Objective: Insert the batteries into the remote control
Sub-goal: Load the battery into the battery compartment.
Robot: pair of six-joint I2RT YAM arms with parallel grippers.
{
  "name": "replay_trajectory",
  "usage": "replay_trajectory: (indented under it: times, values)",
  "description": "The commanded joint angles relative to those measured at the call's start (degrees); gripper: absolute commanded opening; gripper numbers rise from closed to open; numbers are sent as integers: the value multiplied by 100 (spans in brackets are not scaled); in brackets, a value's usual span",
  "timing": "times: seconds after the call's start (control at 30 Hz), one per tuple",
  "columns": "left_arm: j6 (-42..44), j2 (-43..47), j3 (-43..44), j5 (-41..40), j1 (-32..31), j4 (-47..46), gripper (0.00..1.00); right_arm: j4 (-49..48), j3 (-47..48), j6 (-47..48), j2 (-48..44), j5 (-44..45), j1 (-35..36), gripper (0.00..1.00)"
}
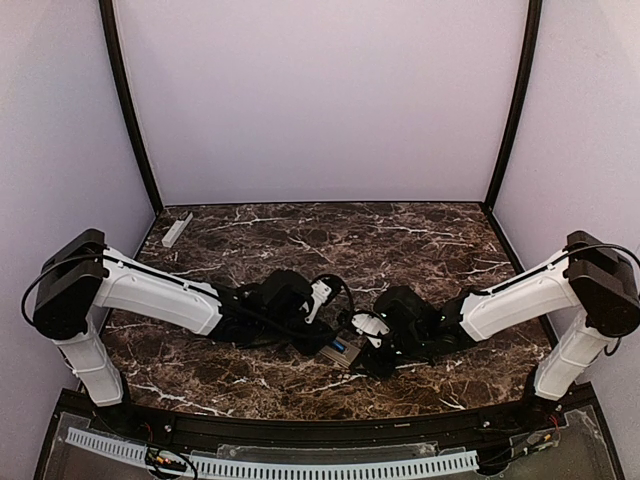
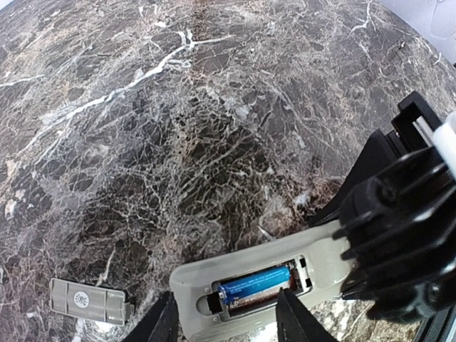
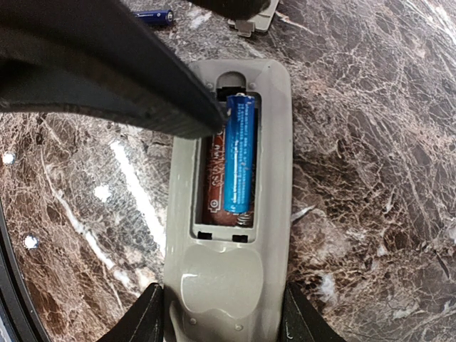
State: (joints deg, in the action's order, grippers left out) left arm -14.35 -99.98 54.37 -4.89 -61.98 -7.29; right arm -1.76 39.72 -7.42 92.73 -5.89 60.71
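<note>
Remote (image 3: 228,285) lies back-up on the marble table (image 2: 178,107), cover off. Its near end sits between the fingers of the right claw (image 3: 221,317), which pinches it by the long sides. One battery (image 3: 240,153) is seated in one slot of the open bay; the slot alongside is bare.

Left claw (image 2: 228,320): spread, straddling the remote's other end. One finger (image 3: 142,78) has its tip just beside the seated battery's top, perhaps touching. Nothing visibly held between its jaws.

Loose battery (image 3: 153,14) lies on the table past the remote's far end, ahead of the right claw. Cover (image 2: 90,301) lies flat, well apart, at the left of the left claw's own view.

Risks (judgement):
- A sideways drag of that finger tip could lever the seated battery off its spring.
- A hard downward push could pivot the remote in the right claw's hold.
- The loose battery is round and may roll when nudged, or go in reversed.

Views:
- Only the right wrist shows the loose battery and the finger-to-battery gap.
- Only the left wrist shows the cover whole.
- The top view shows the bay only small, between both claws, but alone shows a pale bar (image 1: 177,229) at the far left corner.
</note>
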Motion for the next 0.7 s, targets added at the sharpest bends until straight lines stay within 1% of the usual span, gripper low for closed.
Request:
replay_trajectory:
  times: [0.0,0.17,0.47,0.67]
  values:
    - [89,-158,52,135,8,47,48,202,-95,-67,167,-27,71,33]
    - [149,-178,43,123,5,111,47,202,-104,-71,175,-34,71,32]
    - [252,-237,154,161,1,148,36,198,-105,-75,193,-35,66,32]
    - [234,-276,180,214,-8,124,32,198,-114,-78,202,-35,66,31]
